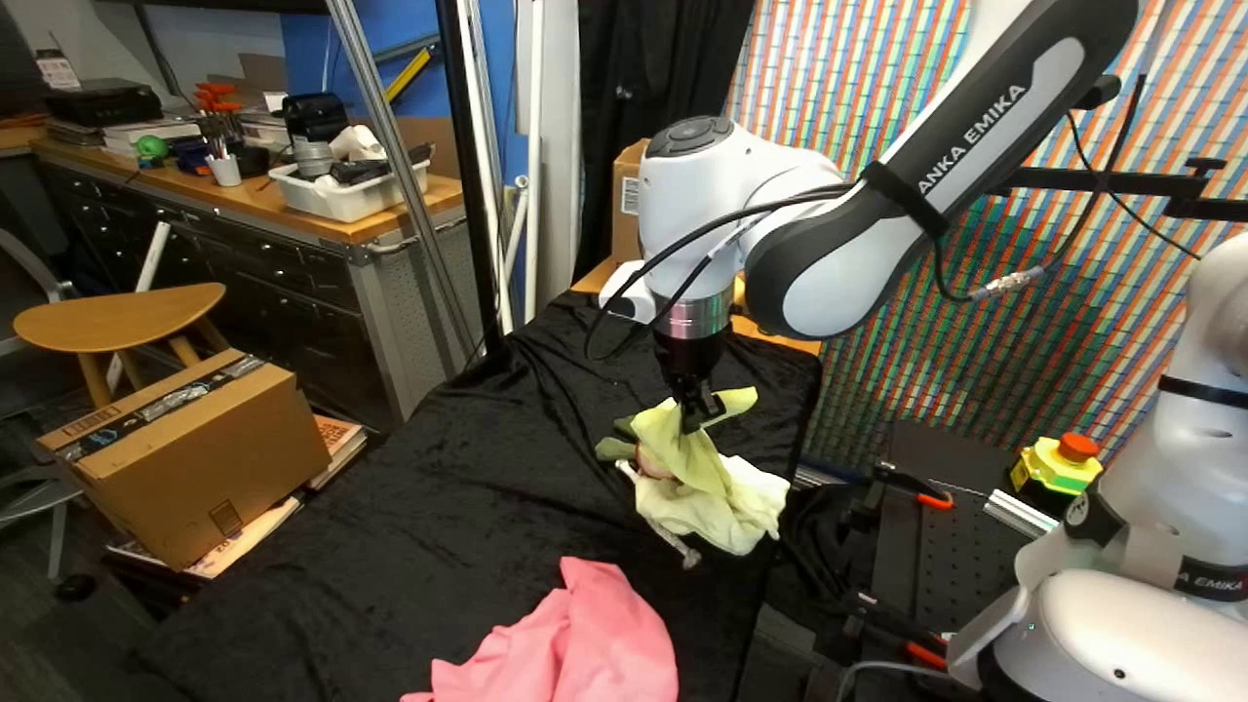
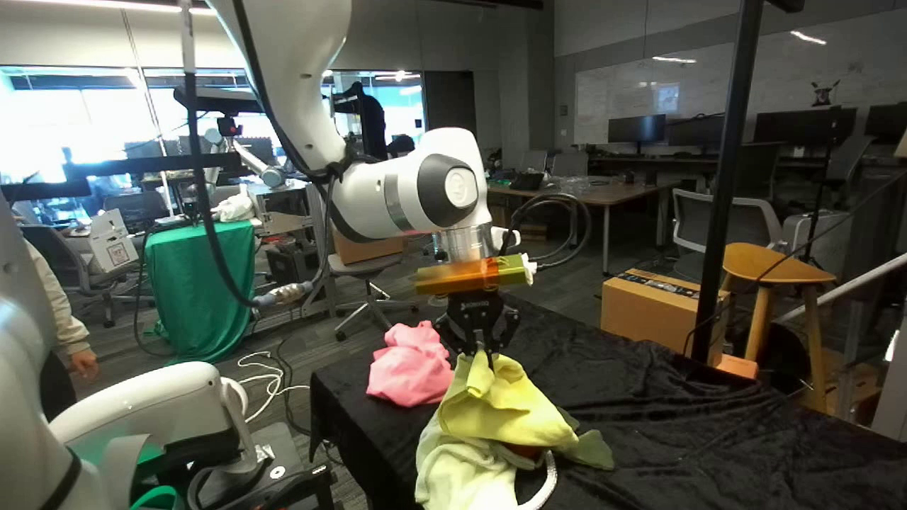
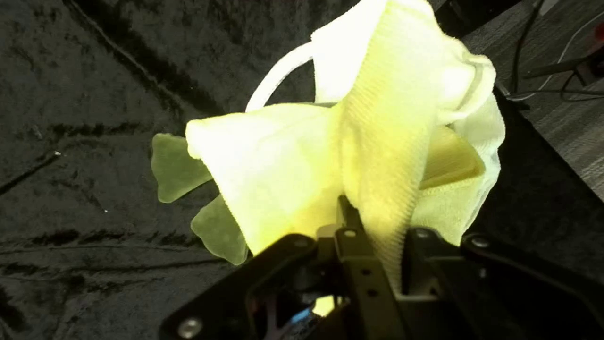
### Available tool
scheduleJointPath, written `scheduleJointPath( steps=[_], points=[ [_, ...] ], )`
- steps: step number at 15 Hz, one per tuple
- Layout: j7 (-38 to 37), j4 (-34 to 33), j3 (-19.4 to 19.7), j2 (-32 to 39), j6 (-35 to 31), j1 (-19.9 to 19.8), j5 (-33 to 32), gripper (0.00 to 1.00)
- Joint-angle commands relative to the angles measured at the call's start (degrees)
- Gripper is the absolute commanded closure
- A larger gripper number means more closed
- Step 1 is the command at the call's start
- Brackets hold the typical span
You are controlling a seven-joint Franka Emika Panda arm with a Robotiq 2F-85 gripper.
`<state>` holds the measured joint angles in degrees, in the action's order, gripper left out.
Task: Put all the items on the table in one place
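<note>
Your gripper pinches the pale yellow cloth, seemingly to pile it over the half-hidden white cloth; apart from the yellow, the pink cloth awaits gathering.

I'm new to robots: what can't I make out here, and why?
Red-and-green object: in all views, mostly covered by the pale yellow cloth.
That cloth's weave: in the wrist view, partly washed out by brightness.
White tube: in an exterior view, the bottom edge cuts it off.
Pink cloth: in an exterior view, the bottom edge cuts it off.
Person: in an exterior view, mostly hidden behind the white robot body.
</note>
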<state>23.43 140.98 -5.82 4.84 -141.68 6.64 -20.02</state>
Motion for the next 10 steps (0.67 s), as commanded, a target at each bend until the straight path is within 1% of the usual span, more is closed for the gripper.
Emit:
scheduleJointPath(
  steps=[1, 4, 7, 8, 10],
  points=[
    [-2.34, -4.69, -0.26, 4.56, 0.7, 0.4, -2.54, 0.52],
    [-3.68, -6.52, -0.4, 6.15, 1.59, 0.93, -3.09, 0.29],
    [-4.88, -7.34, -0.57, 6.22, 2.46, 1.65, -3.86, 0.07],
    [-5.56, -7.5, -0.69, 6.04, 2.55, 2.05, -4.27, 0.01],
    [-6.44, -7.85, -0.94, 5.5, 3.18, 2.7, -4.58, 0.0]
  ],
)
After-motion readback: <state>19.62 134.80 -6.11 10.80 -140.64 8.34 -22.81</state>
